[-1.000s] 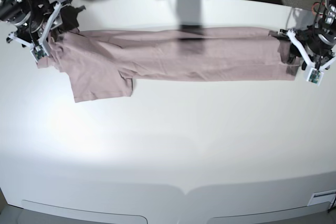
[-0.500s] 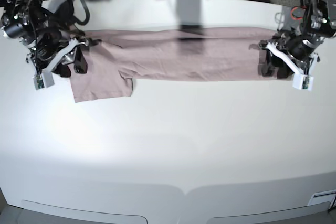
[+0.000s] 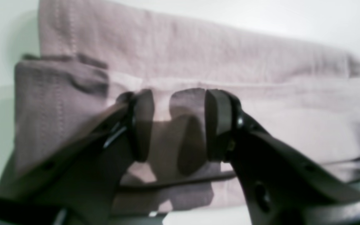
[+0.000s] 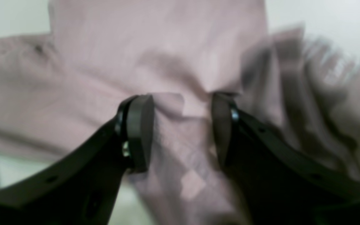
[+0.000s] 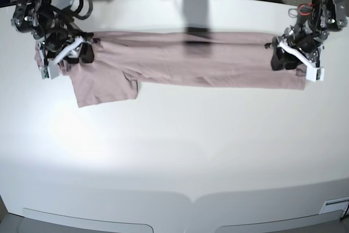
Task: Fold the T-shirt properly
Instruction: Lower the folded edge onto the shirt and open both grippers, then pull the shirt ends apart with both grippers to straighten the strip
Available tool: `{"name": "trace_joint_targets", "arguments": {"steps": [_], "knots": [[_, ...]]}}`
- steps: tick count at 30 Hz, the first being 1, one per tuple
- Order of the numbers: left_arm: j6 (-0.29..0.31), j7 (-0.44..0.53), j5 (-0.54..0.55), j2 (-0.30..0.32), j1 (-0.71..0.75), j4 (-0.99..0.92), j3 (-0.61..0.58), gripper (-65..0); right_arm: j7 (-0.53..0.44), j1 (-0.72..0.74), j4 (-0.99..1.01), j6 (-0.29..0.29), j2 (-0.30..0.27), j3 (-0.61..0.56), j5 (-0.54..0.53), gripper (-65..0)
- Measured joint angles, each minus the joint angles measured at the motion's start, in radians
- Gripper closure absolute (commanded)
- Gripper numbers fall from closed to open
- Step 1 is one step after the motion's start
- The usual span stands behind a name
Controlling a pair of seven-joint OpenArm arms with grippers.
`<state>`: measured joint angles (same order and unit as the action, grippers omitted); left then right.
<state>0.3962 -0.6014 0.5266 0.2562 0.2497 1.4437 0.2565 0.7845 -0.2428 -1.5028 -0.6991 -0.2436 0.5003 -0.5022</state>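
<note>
Across upper frame: T-shirt [image 5: 191, 61] lengthwise left–right; right gripper [image 5: 73, 57] at left end, left gripper [image 5: 288, 58] at right end, both parted, ungrasping.

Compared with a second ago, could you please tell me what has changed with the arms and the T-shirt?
Both arms swung inward: the left tool and right tool now sit over the ends of the T-shirt, jaws apart with cloth between them; whether either grips it is unclear. The shirt's right-arm end looks slightly bunched. The long folded band shifted slightly at its left-arm end; the sleeve stayed put on the table.
</note>
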Motion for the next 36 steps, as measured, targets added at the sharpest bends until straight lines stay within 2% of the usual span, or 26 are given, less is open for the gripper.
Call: {"name": "trace_joint_targets", "arguments": {"steps": [5,10,18,21,23,26,30,36], "knots": [[0.018,0.024,0.017,0.001,-0.108,-0.126,0.001,-27.0,-0.006,0.109,0.102,-0.006,-0.005,0.001,0.01,-30.4],[0.024,0.031,-0.049,0.001,-0.199,-0.206,-0.001,-27.0,-0.011,0.2,0.168,-0.009,-0.006,-0.026,0.056,-30.4],[0.011,0.027,-0.067,0.001,-0.264,-0.254,-0.001,-27.0,-0.082,0.321,0.261,-0.002,-0.014,-0.19,0.19,-30.4],[0.004,0.028,-0.127,-0.003,-0.283,-0.256,-0.001,-27.0,-0.123,0.354,0.28,0.015,-0.014,-0.243,0.219,-30.4],[0.0,0.029,-0.154,-0.002,-0.296,-0.261,-0.003,-27.0,-0.103,0.383,0.282,0.04,-0.014,-0.258,0.243,-30.4],[-0.005,0.001,-0.164,0.0,-0.314,-0.262,-0.003,-27.0,-0.021,0.44,0.285,0.041,-0.014,-0.261,0.254,-30.4],[-0.005,-0.005,-0.167,0.008,-0.322,-0.264,-0.003,-27.0,0.005,0.456,0.284,0.04,-0.031,-0.261,0.208,-30.4],[-0.031,-0.054,-0.131,0.058,-0.312,-0.217,-0.008,-27.0,0.037,0.455,0.186,0.037,-0.115,-0.261,0.109,-30.4]]}}
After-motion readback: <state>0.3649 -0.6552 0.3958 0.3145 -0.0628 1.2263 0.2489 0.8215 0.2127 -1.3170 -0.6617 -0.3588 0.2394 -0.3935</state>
